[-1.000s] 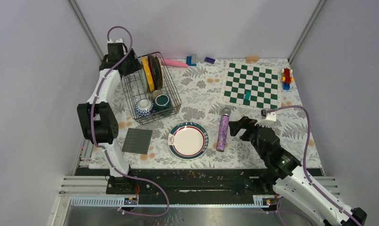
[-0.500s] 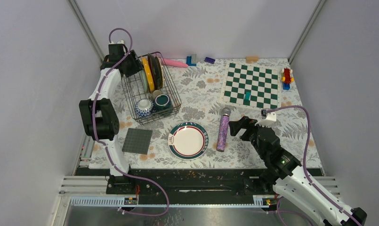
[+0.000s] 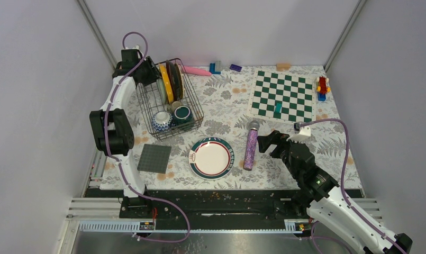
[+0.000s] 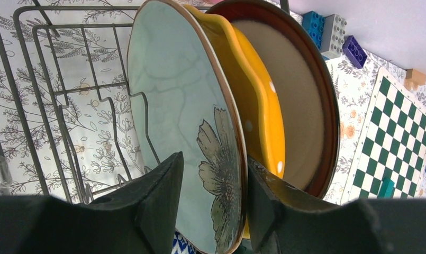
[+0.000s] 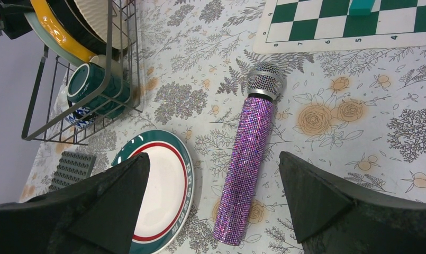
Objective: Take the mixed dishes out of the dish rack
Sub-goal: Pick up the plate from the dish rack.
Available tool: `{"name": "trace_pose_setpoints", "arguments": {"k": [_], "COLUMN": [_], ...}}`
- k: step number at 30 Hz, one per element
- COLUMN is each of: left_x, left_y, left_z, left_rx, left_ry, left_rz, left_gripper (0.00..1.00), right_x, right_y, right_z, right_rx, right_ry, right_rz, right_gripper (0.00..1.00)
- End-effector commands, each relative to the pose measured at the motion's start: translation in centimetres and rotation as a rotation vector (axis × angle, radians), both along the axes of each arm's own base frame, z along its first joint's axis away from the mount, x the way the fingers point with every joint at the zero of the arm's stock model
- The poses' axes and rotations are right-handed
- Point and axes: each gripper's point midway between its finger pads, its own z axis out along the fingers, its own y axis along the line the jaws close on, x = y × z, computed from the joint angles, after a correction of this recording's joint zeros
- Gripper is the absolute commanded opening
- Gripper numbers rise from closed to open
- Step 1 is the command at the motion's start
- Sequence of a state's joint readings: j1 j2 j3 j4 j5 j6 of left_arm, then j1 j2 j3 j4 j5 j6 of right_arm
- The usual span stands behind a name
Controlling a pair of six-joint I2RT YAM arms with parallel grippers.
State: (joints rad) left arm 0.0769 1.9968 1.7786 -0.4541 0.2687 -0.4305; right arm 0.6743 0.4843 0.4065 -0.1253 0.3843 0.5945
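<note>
The dish rack [image 3: 197, 114] stands at the back left. In it stand a pale green floral plate [image 4: 184, 106], a yellow plate [image 4: 258, 100] and a dark red-rimmed cream plate [image 4: 300, 106]. In front of them lie a dark teal mug [image 3: 182, 114], a small greyish cup [image 3: 174, 105] and a blue-white bowl [image 3: 162, 120]. My left gripper [image 4: 213, 159] is open. One finger is before the green plate's face and the other is between it and the yellow plate. My right gripper [image 5: 213, 155] is open and empty above the table.
A white plate with a teal rim [image 3: 211, 157] lies on the table beside a purple glitter cylinder [image 3: 251, 148]. A grey square mat [image 3: 153, 158] lies front left. A chessboard [image 3: 283, 96] and toy bricks [image 3: 322, 87] sit at the back right.
My left arm's elbow has shifted a little to the right and its gripper has edged onto the green plate's rim. The right arm has not moved.
</note>
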Motion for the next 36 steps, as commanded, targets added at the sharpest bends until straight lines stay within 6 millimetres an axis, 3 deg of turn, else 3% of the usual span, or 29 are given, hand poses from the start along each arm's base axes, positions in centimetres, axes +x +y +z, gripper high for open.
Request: {"name": "trace_pose_setpoints", "arguments": {"k": [1, 5, 6, 7, 8, 13, 17, 27, 36], "left_x": [1.4, 1.7, 1.4, 1.6, 1.7, 1.8, 1.5, 1.1, 0.0], "left_y": [0.2, 0.7, 0.7, 0.7, 0.7, 0.5, 0.3, 0.1, -0.1], "left_z": [1.1, 0.3, 1.7, 0.1, -0.2, -0.3, 0.1, 1.2, 3.9], "left_rx": [-0.003, 0.017, 0.021, 0.02, 0.019, 0.013, 0.011, 0.007, 0.004], "left_ry": [-0.053, -0.028, -0.051, -0.021, -0.016, -0.016, -0.024, -0.048, -0.125], "left_rz": [-0.01, 0.003, 0.002, 0.001, 0.0, -0.012, -0.024, -0.038, -0.028], "left_gripper": [0.45, 0.45, 0.44, 0.44, 0.44, 0.39, 0.31, 0.0, 0.0], "right_x": [0.6, 0.7, 0.7, 0.7, 0.8, 0.9, 0.9, 0.9, 0.8], "right_y": [-0.4, -0.5, -0.5, -0.5, -0.5, -0.5, -0.5, -0.7, -0.9], "right_z": [1.8, 1.7, 1.7, 1.7, 1.6, 1.4, 1.4, 1.4, 1.4], "right_rx": [0.012, 0.007, 0.007, 0.005, 0.002, -0.004, -0.008, -0.011, -0.013], "right_ry": [-0.054, -0.052, -0.051, -0.051, -0.05, -0.045, -0.043, -0.046, -0.043], "right_rz": [-0.035, -0.04, -0.042, -0.044, -0.047, -0.049, -0.049, -0.057, -0.063], "right_gripper": [1.0, 1.0, 1.0, 1.0, 1.0, 1.0, 1.0, 1.0, 1.0]}}
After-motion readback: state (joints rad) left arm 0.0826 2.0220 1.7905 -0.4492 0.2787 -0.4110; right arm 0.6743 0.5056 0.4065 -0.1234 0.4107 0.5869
